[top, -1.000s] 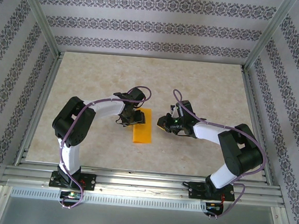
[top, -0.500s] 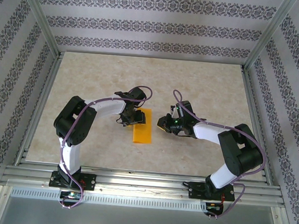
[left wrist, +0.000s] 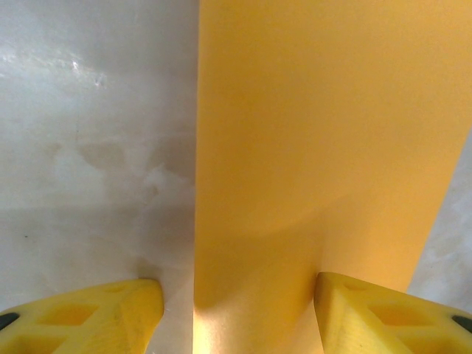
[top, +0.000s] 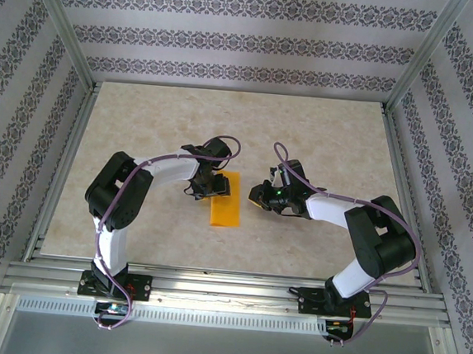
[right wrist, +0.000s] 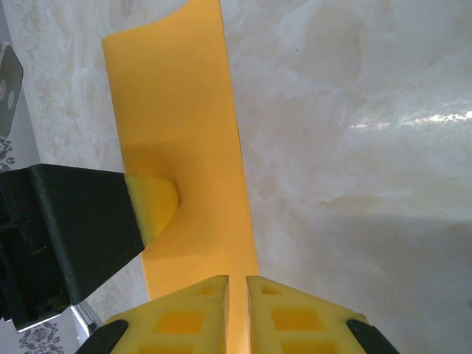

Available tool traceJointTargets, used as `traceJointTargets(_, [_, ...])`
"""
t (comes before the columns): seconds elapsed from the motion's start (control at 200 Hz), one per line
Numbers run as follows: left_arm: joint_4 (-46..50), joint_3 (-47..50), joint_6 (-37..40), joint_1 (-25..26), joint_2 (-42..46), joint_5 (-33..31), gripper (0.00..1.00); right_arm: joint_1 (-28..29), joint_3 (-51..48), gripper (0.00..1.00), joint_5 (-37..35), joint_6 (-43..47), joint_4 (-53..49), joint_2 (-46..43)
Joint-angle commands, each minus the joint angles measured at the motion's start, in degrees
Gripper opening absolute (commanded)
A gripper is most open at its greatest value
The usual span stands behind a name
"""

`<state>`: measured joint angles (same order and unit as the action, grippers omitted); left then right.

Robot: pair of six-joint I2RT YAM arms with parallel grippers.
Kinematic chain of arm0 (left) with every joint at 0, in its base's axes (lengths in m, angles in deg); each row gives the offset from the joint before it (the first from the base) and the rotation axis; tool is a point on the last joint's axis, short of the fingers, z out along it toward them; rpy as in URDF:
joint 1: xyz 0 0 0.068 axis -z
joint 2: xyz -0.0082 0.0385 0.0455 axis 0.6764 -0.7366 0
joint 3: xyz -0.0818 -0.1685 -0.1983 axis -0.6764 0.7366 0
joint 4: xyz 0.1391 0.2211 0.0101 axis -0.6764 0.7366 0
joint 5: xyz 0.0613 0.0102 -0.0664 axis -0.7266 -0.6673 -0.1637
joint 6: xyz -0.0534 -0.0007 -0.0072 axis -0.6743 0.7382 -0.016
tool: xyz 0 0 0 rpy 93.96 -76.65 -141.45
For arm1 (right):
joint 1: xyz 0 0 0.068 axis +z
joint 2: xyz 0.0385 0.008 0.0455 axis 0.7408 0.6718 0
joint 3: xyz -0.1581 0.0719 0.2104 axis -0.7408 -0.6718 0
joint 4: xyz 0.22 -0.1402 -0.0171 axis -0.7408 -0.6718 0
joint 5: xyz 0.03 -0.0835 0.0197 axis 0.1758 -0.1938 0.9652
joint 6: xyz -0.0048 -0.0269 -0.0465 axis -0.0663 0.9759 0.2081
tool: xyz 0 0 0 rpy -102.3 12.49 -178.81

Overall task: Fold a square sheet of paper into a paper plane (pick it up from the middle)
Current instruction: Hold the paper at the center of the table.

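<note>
The orange sheet of paper (top: pixel 227 209) lies on the table as a narrow folded strip; no paper plane shape shows. My left gripper (top: pixel 210 186) is open and straddles the strip's left edge (left wrist: pixel 236 299). One of its fingertips (left wrist: pixel 369 310) rests on the paper (left wrist: pixel 317 147) and the other on the bare table. That pressing fingertip (right wrist: pixel 153 205) also shows in the right wrist view, dimpling the paper (right wrist: pixel 184 133). My right gripper (top: pixel 254 197) sits at the strip's right edge, its jaws nearly together (right wrist: pixel 237 284). A slim gap between them shows orange, and the paper lies flat just left of the tips.
The marble-patterned table (top: pixel 322 143) is bounded by aluminium rails (top: pixel 210 291) along its edges and corner posts. Patterned walls stand on three sides. Both arms reach inward toward the middle, their purple cables looping above the wrists.
</note>
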<state>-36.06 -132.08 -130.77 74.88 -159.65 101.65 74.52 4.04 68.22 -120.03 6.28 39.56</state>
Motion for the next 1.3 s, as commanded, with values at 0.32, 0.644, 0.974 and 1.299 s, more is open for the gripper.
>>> traceJointTargets(0.32, [-7.77,3.6,-1.31,0.65,-8.4,-1.24,0.62,-0.44,-0.48,0.15,-0.13,0.12,0.12,-0.73])
traceJointTargets(0.644, [-6.87,3.36,-0.98,0.67,-8.92,-1.95,0.62,-0.35,-0.22,0.15,0.04,-0.04,0.38,-0.4])
traceJointTargets(0.974, [-7.24,3.45,-1.03,0.64,-8.93,-1.77,0.62,0.59,0.98,0.15,1.69,0.02,1.18,1.43])
traceJointTargets(1.299, [-7.64,3.8,-1.18,0.65,-8.75,-1.67,0.61,2.99,4.92,0.1,1.92,0.05,1.02,5.28])
